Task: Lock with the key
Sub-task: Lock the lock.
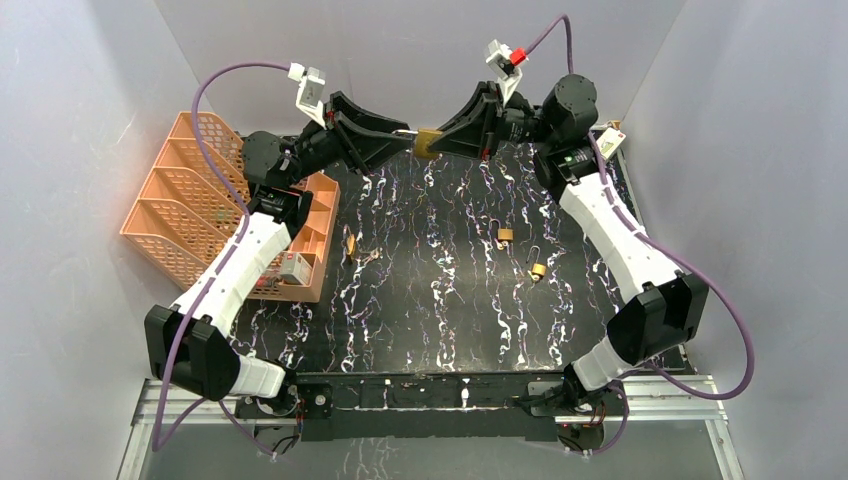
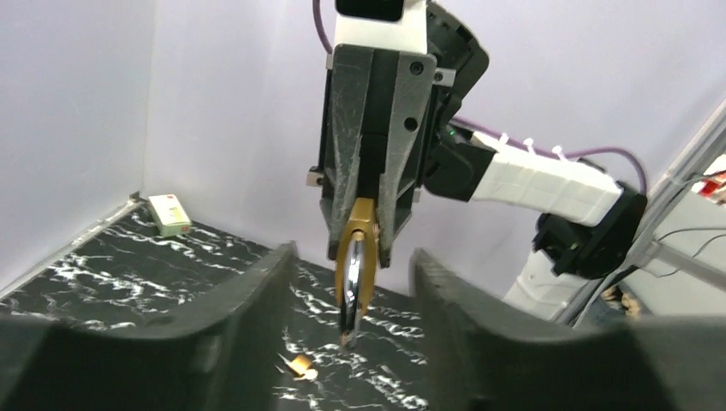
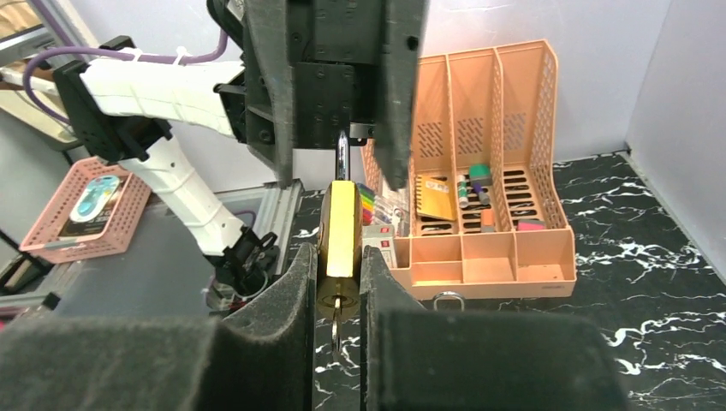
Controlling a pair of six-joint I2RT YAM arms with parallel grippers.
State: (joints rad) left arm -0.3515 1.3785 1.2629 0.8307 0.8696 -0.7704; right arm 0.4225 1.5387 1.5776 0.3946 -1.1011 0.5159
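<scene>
My right gripper is shut on the body of a brass padlock, held high over the back of the table. In the right wrist view the padlock sits edge-on between the pads, with a key in its keyhole nearest the camera. Its steel shackle points at my left gripper. In the left wrist view that gripper is open, its fingers on either side of the shackle without touching it.
Two more padlocks and a small brass piece lie on the black marbled table. An orange desk organiser with file slots stands at the left. A small box lies at the back right.
</scene>
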